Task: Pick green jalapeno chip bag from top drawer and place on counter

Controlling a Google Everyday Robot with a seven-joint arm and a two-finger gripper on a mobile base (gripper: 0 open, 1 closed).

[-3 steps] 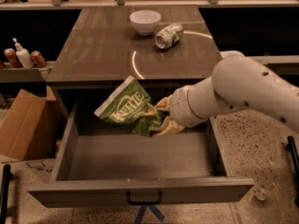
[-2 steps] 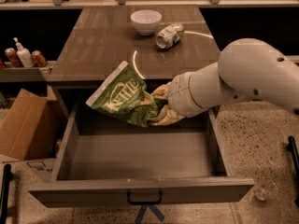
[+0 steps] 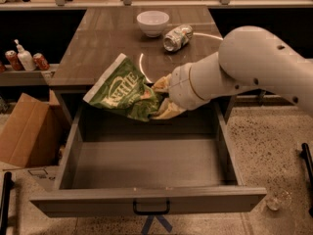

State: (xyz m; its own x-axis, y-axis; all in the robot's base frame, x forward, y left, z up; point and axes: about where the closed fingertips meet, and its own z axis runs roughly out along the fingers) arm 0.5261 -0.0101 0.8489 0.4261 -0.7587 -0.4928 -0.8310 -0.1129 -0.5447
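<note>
The gripper (image 3: 157, 100), above the back of the drawer (image 3: 146, 163), hides the right end of the chip bag (image 3: 122, 89); the arm (image 3: 254, 62) is cut by the right border; the bag covers part of the counter (image 3: 98, 43) edge.

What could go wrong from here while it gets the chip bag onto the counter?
The hand, above the back of the open top drawer, pinches only one end of the green jalapeno chip bag; it might slip back in. The bag's drooping side sits near the counter edge and could snag. Reaching far might nudge the tipped can.
</note>
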